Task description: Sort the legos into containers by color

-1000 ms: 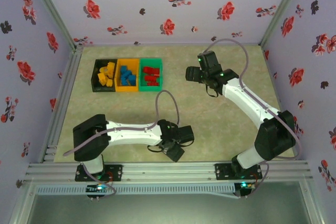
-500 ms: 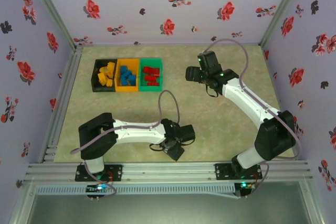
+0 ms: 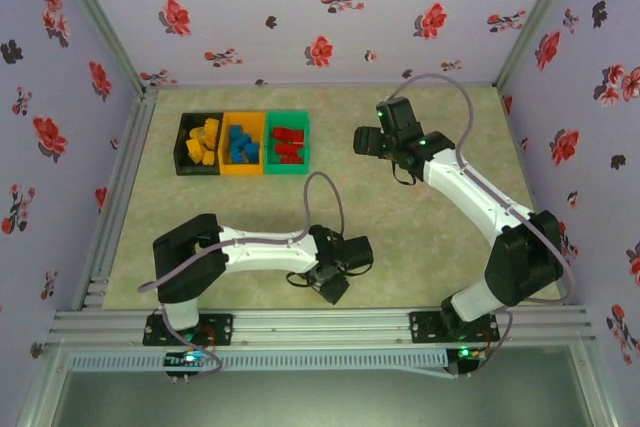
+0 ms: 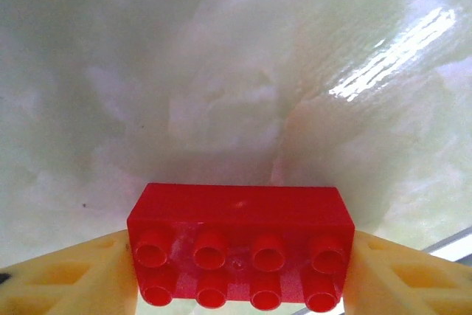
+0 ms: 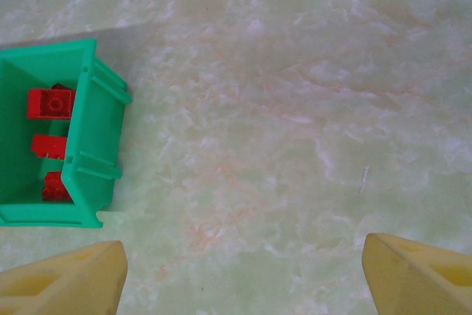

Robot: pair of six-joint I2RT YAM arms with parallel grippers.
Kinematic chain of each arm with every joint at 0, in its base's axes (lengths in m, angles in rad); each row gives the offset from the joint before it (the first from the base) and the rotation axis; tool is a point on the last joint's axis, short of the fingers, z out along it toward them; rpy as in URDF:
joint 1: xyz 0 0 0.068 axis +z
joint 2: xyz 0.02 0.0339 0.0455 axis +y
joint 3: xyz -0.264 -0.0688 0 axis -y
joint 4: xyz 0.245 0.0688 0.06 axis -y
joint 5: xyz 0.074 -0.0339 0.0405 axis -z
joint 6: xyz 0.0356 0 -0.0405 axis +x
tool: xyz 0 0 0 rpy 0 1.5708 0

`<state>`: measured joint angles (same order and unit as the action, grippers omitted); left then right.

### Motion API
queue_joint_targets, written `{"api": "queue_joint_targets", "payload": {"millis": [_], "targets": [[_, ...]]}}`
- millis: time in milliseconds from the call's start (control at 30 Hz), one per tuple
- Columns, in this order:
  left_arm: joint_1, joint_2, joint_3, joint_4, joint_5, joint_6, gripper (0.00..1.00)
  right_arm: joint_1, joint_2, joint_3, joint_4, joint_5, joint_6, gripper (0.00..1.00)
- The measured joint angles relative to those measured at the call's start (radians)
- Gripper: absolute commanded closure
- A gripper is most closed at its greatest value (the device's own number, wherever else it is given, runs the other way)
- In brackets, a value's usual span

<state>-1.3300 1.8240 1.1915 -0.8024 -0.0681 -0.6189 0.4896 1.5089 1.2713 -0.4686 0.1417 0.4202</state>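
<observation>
- Low over the near part of the bench (image 3: 250,209), close to the arm bases: the left hand (image 3: 335,287), closed on 1 red brick (image 4: 240,245).
- From the left wrist: that brick pinched at both short ends by the 2 yellow fingers (image 4: 66,278), studs facing the camera in 2 rows of 4, pale marbled surface behind it.
- Farther back, right of centre: the right hand (image 3: 365,142), spread wide and holding nothing.
- From the right wrist: bare bench between its 2 fingertips, the green bin (image 5: 92,145) off to the left with red bricks (image 5: 50,102) inside.
- At the back left, 3 bins in a row, side by side with no visible gap: black bin (image 3: 180,147), then orange bin (image 3: 243,169), then the green one nearest the right hand.
- In the black bin: yellow bricks (image 3: 203,142).
- In the orange bin: blue bricks (image 3: 243,145).
- In the green bin: red ones only.
- Well apart from all 3 bins: the brick in the left hand, near the front edge.
</observation>
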Motion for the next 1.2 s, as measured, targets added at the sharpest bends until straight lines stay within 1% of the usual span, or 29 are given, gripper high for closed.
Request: {"api": "queue_joint_targets", "payload": {"millis": [167,233,367,433,567,733,867,1033,1200], "targets": [[0.008,0.000,0.005,-0.006,0.003,0.000,0.51,0.000,-0.001,-0.003,0.000,0.000,0.000,0.16],[0.016,0.000,0.005,-0.006,0.007,0.001,0.51,0.000,-0.002,-0.006,0.000,0.000,0.000,0.17],[0.068,-0.004,0.005,-0.016,0.005,0.018,0.52,0.000,-0.003,-0.013,-0.001,0.001,0.000,0.17],[0.117,-0.013,0.005,-0.025,-0.007,0.034,0.51,0.000,-0.007,-0.018,0.000,0.002,0.000,0.17],[0.244,-0.062,0.018,-0.049,-0.052,0.085,0.51,0.000,-0.027,-0.037,0.000,0.010,0.000,0.17],[0.413,-0.082,0.124,-0.055,-0.129,0.180,0.51,0.000,-0.049,-0.055,0.000,0.013,0.000,0.17],[0.530,-0.080,0.204,-0.037,-0.175,0.251,0.52,0.000,-0.070,-0.076,0.000,0.013,0.000,0.17],[0.662,-0.045,0.330,-0.011,-0.207,0.320,0.52,0.000,-0.096,-0.097,0.000,0.013,0.002,0.17],[0.756,0.040,0.466,0.032,-0.217,0.368,0.52,0.000,-0.127,-0.128,0.000,0.013,0.010,0.17]]}}
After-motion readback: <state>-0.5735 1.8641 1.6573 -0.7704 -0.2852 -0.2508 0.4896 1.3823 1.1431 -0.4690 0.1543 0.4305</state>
